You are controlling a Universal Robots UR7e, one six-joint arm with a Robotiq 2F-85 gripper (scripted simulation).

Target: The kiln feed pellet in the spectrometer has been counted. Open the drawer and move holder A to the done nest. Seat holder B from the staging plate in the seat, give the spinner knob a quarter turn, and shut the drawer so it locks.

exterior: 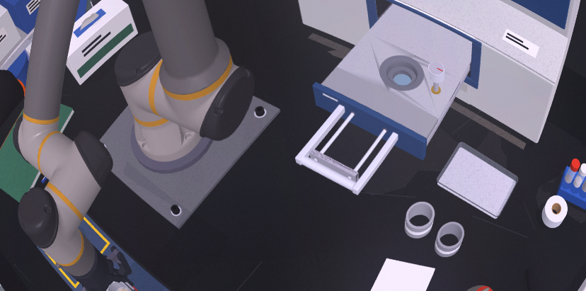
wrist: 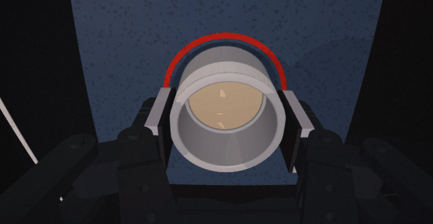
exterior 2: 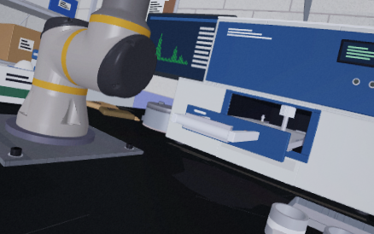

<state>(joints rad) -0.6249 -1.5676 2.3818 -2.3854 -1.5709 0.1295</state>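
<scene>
Holder A (wrist: 225, 116) is a grey ring cup with a tan pellet inside. It stands on a blue plate inside a red ring mark (wrist: 225, 42), at the near left edge of the bench. My gripper (wrist: 227, 128) is closed on it, one finger pad on each side of its wall. The spectrometer drawer (exterior: 400, 84) stands open. Its round seat (exterior: 402, 72) is empty. The spinner knob (exterior: 436, 76) stands beside the seat with its red mark up. In the side camera only the gripper's edge (exterior: 117, 266) shows.
The spectrometer (exterior: 471, 22) fills the back right. Its drawer handle frame (exterior: 346, 149) juts over the bench. A grey tray (exterior: 477, 179) lies in front, with two grey ring holders (exterior: 419, 219) (exterior: 450, 239) near it. My arm base (exterior: 180, 96) stands on its plate at the left.
</scene>
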